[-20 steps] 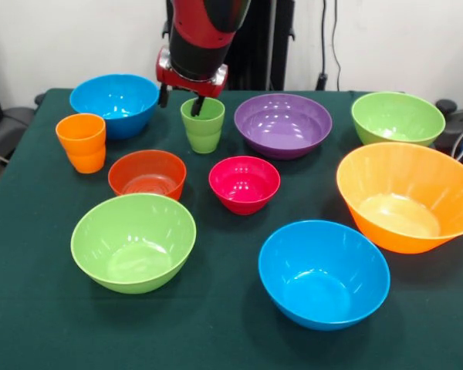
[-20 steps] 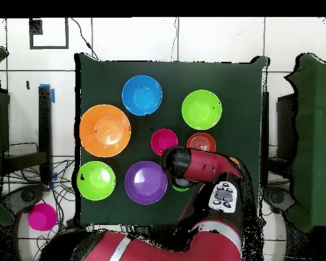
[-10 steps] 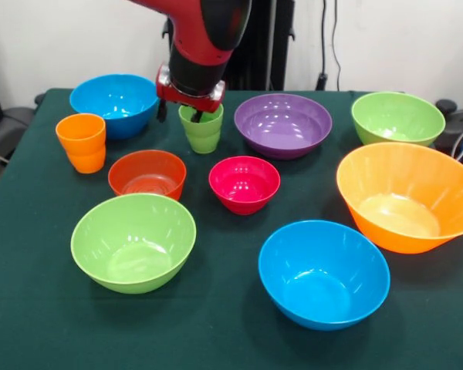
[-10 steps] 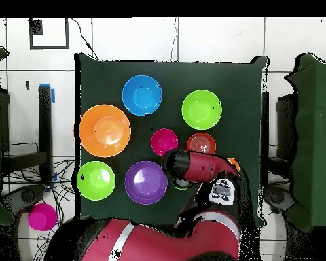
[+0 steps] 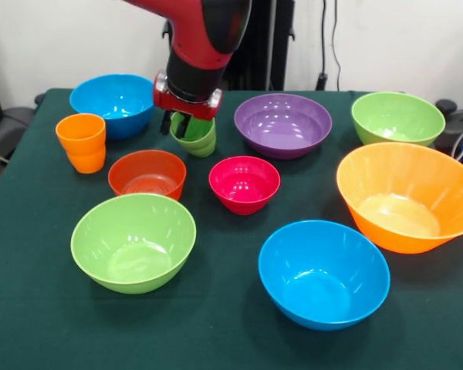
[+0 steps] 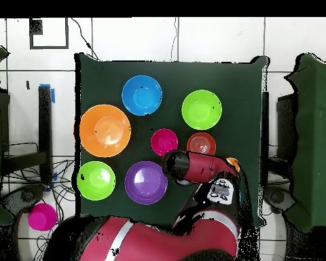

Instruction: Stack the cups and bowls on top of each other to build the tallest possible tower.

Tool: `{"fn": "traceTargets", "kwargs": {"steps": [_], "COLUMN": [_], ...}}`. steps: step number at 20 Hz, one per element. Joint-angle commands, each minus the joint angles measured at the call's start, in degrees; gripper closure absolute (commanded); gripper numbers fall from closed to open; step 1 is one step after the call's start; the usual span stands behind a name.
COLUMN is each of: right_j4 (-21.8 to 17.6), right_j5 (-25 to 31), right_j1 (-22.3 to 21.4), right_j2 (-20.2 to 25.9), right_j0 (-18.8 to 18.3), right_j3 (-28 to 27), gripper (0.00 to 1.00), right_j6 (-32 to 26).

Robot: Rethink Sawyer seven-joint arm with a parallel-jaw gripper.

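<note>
Light green cup sits tilted under the tool, near the worktop's far edge, between the blue bowl and the purple bowl. Tool is clamped on the cup's rim, one finger inside and one outside; cup looks tipped off its base, probably just lifting. In the overhead view the arm hides both cup and tool.

No tower exists yet: every piece stands alone. Orange cup is well to the side; red-orange bowl and pink bowl lie just in front of the held cup.

Step in hand, as I judge it: picking the first piece. Next move calls for a clean lift clear of neighbouring rims, then choosing a base; the orange cup seems likeliest. Risk: rim pinch lets the glossy cup swing or slip.
</note>
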Motion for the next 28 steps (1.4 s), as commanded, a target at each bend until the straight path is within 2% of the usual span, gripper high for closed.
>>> {"fn": "traceTargets", "kwargs": {"steps": [1,5,8,14,18,22,28], "right_j4": [-0.5,-0.2,-0.1,2.2,2.1,1.8,0.9], "right_j5": [-5.0,-3.6,0.6,19.5,26.7,28.9,30.8], "right_j1": [1.8,1.7,-0.5,-7.0,-8.6,-10.6,-11.3], "right_j2": [4.6,4.3,4.1,3.9,3.9,5.1,6.3], "right_j0": [1.2,1.5,1.9,2.6,2.9,2.0,0.9], "right_j3": [-3.0,-4.1,-4.4,-6.9,-9.5,-8.6,-11.2], "gripper": [1.0,1.0,1.0,1.0,1.0,1.0,1.0], "right_j6": [7.9,7.6,6.3,3.7,3.2,2.5,1.1]}}
